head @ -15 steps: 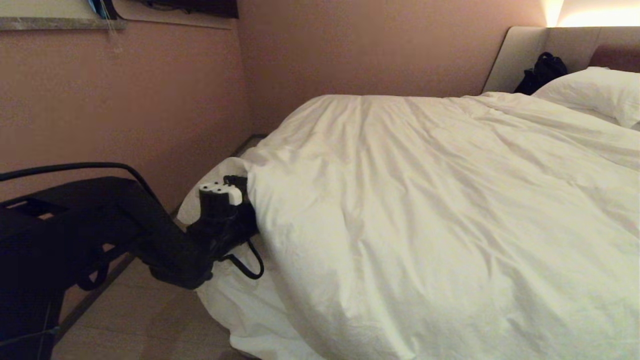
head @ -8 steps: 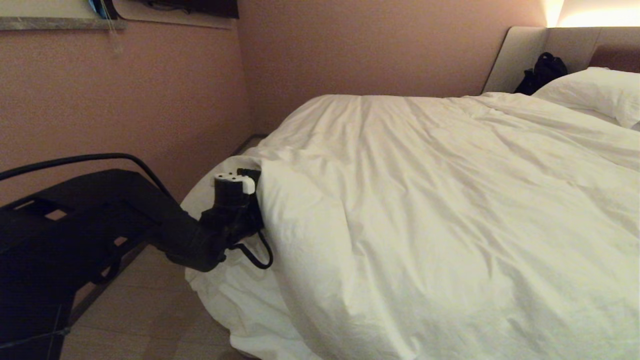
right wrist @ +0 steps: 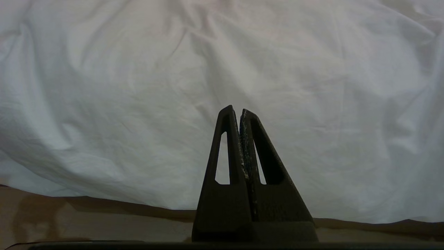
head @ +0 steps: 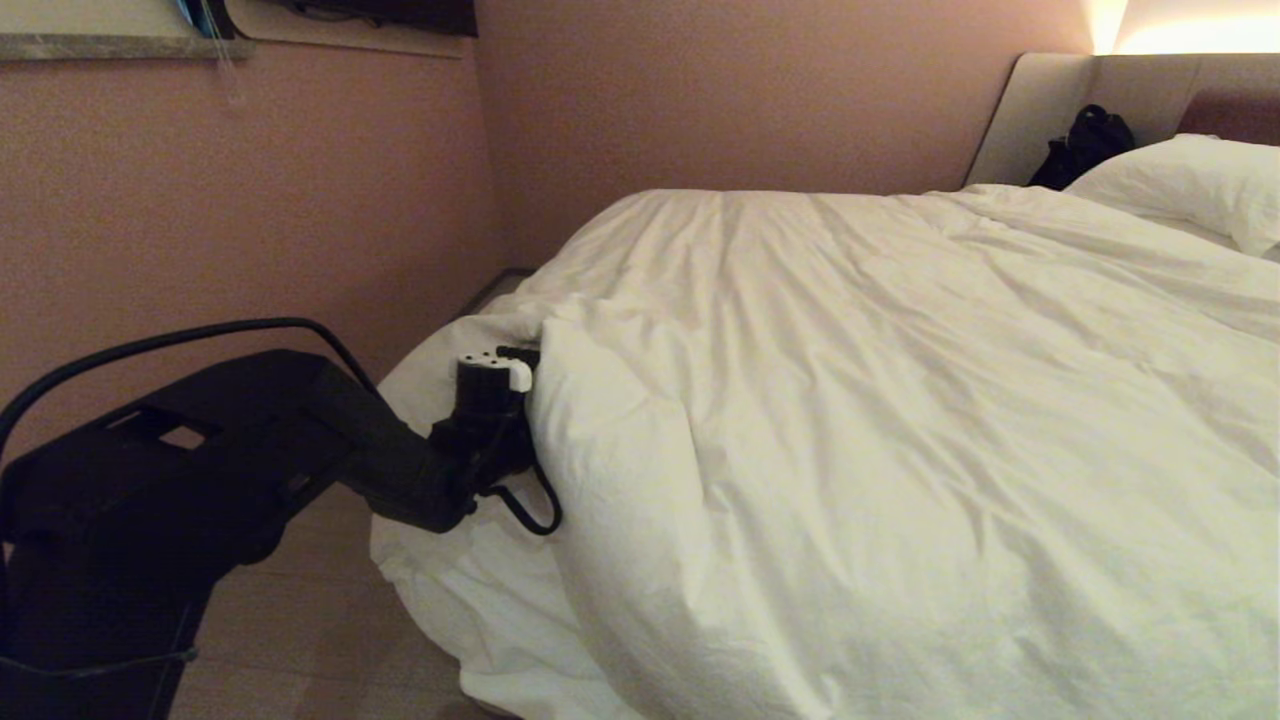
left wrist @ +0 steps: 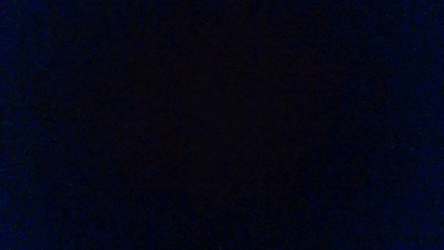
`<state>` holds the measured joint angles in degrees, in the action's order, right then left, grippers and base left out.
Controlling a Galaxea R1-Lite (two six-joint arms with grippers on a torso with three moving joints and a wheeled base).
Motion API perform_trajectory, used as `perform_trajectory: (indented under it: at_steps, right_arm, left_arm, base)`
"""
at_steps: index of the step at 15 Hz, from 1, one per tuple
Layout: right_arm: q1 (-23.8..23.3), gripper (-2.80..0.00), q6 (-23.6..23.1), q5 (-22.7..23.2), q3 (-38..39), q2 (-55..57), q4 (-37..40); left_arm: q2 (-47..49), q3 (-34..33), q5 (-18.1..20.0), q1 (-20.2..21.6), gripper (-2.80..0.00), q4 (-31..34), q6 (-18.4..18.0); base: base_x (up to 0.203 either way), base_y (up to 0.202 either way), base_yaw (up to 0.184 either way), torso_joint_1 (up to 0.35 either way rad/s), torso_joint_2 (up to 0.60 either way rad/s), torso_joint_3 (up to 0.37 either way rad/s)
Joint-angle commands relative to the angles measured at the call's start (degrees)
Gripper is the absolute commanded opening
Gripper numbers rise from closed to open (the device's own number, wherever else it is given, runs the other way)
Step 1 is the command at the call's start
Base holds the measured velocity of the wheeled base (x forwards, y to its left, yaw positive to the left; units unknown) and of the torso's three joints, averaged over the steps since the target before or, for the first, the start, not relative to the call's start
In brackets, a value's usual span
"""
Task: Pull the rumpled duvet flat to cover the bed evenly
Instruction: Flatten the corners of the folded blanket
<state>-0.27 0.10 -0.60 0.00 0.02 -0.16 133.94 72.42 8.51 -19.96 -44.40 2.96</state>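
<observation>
The white, wrinkled duvet [head: 850,400] lies over most of the bed [head: 1040,110] and hangs down its near side. At the left corner its edge is folded back, baring the white sheet [head: 430,370]. My left gripper [head: 522,405] is pushed into that folded edge, with its fingers buried in the cloth. The left wrist view is completely dark. My right gripper [right wrist: 239,110] is shut with nothing in it, and it hangs in front of the draped duvet [right wrist: 173,86] well above the floor [right wrist: 86,222].
A pink wall [head: 250,200] runs close along the bed's left side, leaving a narrow strip of floor [head: 300,620]. A white pillow [head: 1190,180] and a black bag [head: 1085,140] sit by the headboard. A shelf [head: 100,45] juts from the wall at the upper left.
My left arm has moved right and a little down along the bed's corner. The duvet's folded edge went with it, and more of the sheet shows. The right gripper has not moved.
</observation>
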Motion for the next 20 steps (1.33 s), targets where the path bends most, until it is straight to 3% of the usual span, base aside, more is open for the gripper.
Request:
perform_trajectory:
  at_steps: [1,6,7,14,20]
  right_arm:
    - [0.0,-2.8,0.0,0.0,0.0,0.0,0.0]
    - [0.0,-2.8,0.0,0.0,0.0,0.0,0.0]
    - [0.0,-2.8,0.0,0.0,0.0,0.0,0.0]
    - [0.0,-2.8,0.0,0.0,0.0,0.0,0.0]
    - [0.0,-2.8,0.0,0.0,0.0,0.0,0.0]
  left_arm:
    - [1.1,1.2,0.1,0.0,-2.8,0.1,0.1]
    - [2.2,2.4,-0.1,0.0,-2.8,0.1,0.0]
    - [2.3,2.5,-0.2,0.0,0.0,-0.1,0.0]
    - [4.7,3.3,-0.4,0.0,0.0,-3.7,-0.3]
    - [10.6,11.1,-2.4,0.2,0.0,-5.5,-0.2]
  base:
    - [0.0,0.0,0.0,0.0,0.0,0.0]
    - [0.0,0.0,0.0,0.0,0.0,0.0]
    - [0.0,0.0,0.0,0.0,0.0,0.0]
    - [0.0,0.0,0.0,0.0,0.0,0.0]
    - [0.0,0.0,0.0,0.0,0.0,0.0]
